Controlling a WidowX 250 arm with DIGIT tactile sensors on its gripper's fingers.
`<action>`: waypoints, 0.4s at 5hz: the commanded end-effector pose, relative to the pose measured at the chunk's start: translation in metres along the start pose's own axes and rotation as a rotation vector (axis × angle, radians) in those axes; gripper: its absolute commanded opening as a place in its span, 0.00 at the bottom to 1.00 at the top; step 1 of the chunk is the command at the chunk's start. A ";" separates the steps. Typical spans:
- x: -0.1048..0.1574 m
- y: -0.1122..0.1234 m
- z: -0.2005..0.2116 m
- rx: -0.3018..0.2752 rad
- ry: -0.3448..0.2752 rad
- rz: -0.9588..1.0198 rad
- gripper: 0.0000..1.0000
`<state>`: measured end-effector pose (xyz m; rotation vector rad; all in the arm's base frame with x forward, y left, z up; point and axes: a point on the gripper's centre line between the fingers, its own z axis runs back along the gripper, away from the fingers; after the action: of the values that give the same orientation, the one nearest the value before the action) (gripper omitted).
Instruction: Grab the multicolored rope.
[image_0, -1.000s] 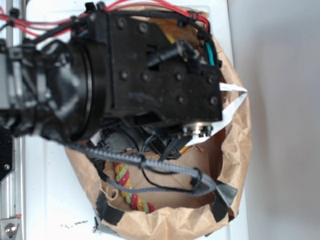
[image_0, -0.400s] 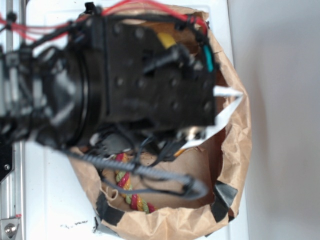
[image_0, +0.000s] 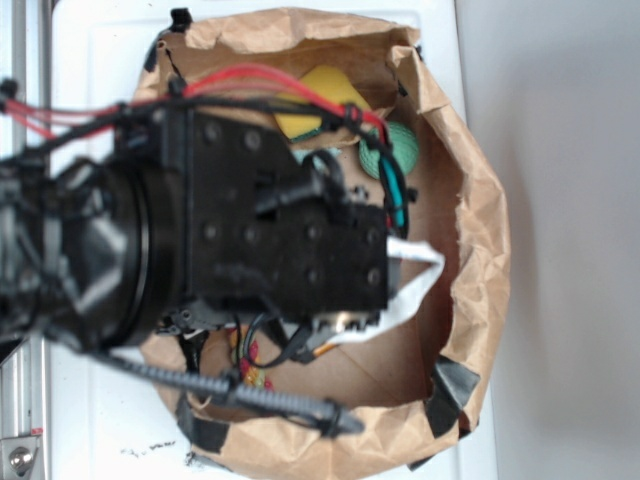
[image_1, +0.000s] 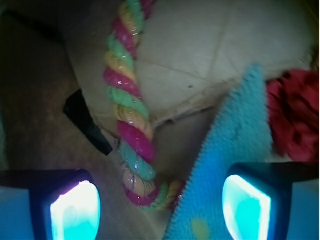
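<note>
The multicolored rope (image_1: 127, 100), twisted in red, yellow and light-green strands, lies on the brown paper floor. In the wrist view it runs from the top edge down to a curled end between my fingers. My gripper (image_1: 160, 212) is open above that end, with one fingertip (image_1: 75, 210) on its left and the other (image_1: 247, 207) on its right; neither touches it. In the exterior view my arm's black body (image_0: 270, 240) hides the gripper, and only a scrap of the rope (image_0: 252, 365) shows under it.
A light-blue fuzzy cloth (image_1: 235, 160) lies against the rope's end, under the right fingertip. A red ruffled ball (image_1: 295, 120) sits to the right. The paper bag wall (image_0: 485, 250) rings everything. A yellow sponge (image_0: 320, 95) and a green item (image_0: 398, 150) lie at the back.
The arm has shifted left and toward the near side of the bag. It now covers most of the rope and has uncovered the yellow sponge and the green item.
</note>
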<state>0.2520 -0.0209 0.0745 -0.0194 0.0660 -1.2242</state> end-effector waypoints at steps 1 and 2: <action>0.016 -0.018 0.013 0.060 -0.022 -0.169 1.00; 0.017 -0.029 0.015 0.044 -0.022 -0.206 1.00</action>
<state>0.2300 -0.0425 0.0774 -0.0295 0.0617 -1.3931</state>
